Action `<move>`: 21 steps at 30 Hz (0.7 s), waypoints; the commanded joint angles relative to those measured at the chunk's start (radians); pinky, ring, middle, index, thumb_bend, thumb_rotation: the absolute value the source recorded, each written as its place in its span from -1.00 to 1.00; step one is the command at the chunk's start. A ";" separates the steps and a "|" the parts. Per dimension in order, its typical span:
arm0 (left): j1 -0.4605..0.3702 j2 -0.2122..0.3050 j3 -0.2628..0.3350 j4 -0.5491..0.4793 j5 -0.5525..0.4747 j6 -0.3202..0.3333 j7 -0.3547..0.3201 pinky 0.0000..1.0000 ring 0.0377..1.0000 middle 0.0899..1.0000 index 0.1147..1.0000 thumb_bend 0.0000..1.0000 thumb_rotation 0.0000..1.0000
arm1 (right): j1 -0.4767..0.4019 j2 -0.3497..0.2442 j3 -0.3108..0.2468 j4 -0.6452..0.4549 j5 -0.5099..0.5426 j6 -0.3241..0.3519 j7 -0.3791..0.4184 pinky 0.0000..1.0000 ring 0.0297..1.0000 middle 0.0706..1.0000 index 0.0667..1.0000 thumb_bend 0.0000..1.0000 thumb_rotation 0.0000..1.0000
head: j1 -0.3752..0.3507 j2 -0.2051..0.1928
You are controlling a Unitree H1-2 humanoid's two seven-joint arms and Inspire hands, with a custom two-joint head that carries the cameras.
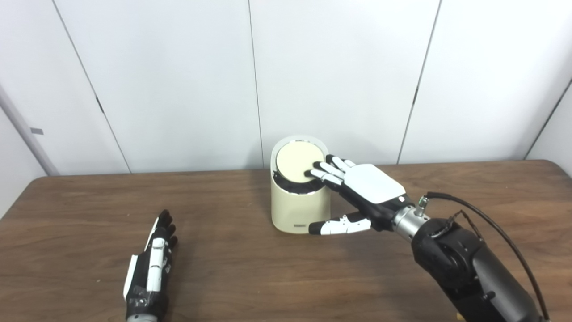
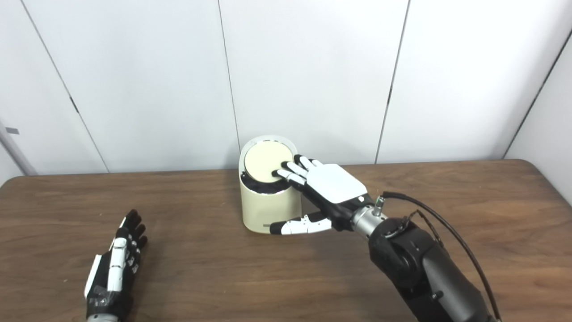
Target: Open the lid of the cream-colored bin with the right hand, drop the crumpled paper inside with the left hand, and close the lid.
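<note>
Right hand (image 1: 366, 185), fingers (image 1: 328, 172) spread, pressing stiff, light-looking lid (image 1: 297, 162) on bin (image 1: 297, 210); left hand (image 1: 149, 264) on edge on worktop (image 1: 223, 268), holding nothing.

Cream bin (image 1: 300, 203), brown wood-grain table (image 1: 223, 268), black-and-white right hand (image 1: 357, 190).

Matt, smooth cream plastic bin (image 1: 300, 205) with matt lid (image 1: 298, 162); table (image 1: 232, 268) dark wood-grain, low sheen; right hand (image 1: 357, 192) glossy white and black plastic with bare metal wrist; walls (image 1: 170, 80) smooth white panels.
</note>
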 commanded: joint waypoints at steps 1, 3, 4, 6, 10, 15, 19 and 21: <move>0.024 -0.028 -0.014 0.023 -0.010 -0.026 -0.002 1.00 1.00 1.00 1.00 0.04 0.84 | 0.003 -0.005 0.031 0.030 -0.004 0.000 0.070 1.00 1.00 0.89 0.74 0.35 1.00 | -0.001 0.002; 0.024 -0.028 -0.014 0.024 -0.011 -0.028 -0.002 1.00 1.00 1.00 1.00 0.04 0.84 | 0.003 -0.006 0.032 0.032 -0.006 -0.001 0.070 1.00 1.00 0.89 0.73 0.35 1.00 | -0.001 0.002; 0.024 -0.028 -0.013 0.024 -0.011 -0.028 -0.001 1.00 1.00 1.00 1.00 0.04 0.84 | 0.002 -0.007 0.033 0.034 -0.007 0.000 0.073 1.00 1.00 0.89 0.72 0.35 1.00 | -0.001 0.002; 0.024 -0.029 -0.012 0.025 -0.011 -0.029 0.000 1.00 1.00 1.00 1.00 0.05 0.84 | 0.000 -0.008 0.036 0.037 -0.011 0.003 0.078 1.00 1.00 0.90 0.72 0.36 1.00 | -0.002 0.002; 0.025 -0.031 -0.013 0.024 -0.007 -0.030 0.003 1.00 1.00 1.00 1.00 0.05 0.84 | -0.003 -0.009 0.040 0.044 -0.016 0.005 0.081 1.00 1.00 0.91 0.72 0.37 1.00 | -0.001 0.002; 0.024 -0.030 -0.012 0.030 -0.011 -0.034 -0.001 1.00 1.00 1.00 1.00 0.06 0.84 | -0.005 -0.010 0.041 0.041 -0.017 0.008 0.084 1.00 1.00 0.91 0.72 0.36 1.00 | 0.002 0.001; 0.025 -0.032 -0.013 0.027 -0.007 -0.033 0.002 1.00 1.00 1.00 1.00 0.05 0.85 | -0.006 -0.011 0.042 0.041 -0.018 0.009 0.083 1.00 1.00 0.91 0.72 0.36 1.00 | -0.001 0.002; 0.024 -0.032 -0.013 0.031 -0.007 -0.037 0.002 1.00 1.00 1.00 1.00 0.05 0.86 | -0.007 -0.013 0.044 0.042 -0.021 0.010 0.086 1.00 1.00 0.92 0.72 0.36 1.00 | 0.001 0.000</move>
